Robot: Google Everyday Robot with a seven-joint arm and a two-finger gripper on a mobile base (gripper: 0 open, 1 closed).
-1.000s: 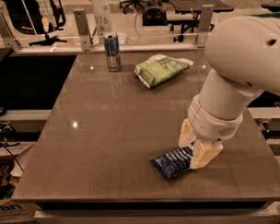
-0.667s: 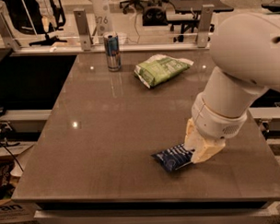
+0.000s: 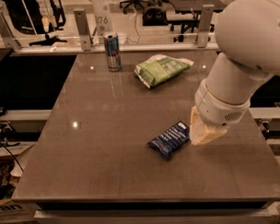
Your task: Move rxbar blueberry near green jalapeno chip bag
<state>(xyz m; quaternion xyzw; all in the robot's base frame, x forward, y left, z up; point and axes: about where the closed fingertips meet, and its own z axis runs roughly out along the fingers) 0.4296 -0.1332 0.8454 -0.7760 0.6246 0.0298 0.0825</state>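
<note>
The rxbar blueberry (image 3: 170, 139), a dark blue wrapper with white lettering, is near the front right of the table. Its right end sits just left of the pale fingers of my gripper (image 3: 199, 130), which is shut. The bar lies to the left, flat on the tabletop. The green jalapeno chip bag (image 3: 160, 69) lies at the back of the table, well beyond the bar and a little left of the gripper. My white arm (image 3: 240, 69) comes in from the upper right and hides part of the table's right side.
A silver-blue drink can (image 3: 112, 51) stands upright at the back, left of the chip bag. The brown table (image 3: 95, 147) ends in a front edge close below the bar. Metal posts and a rail run behind the back edge.
The gripper and the blue bar have both moved away from the front edge, toward the chip bag. The bag and the can have not moved.
</note>
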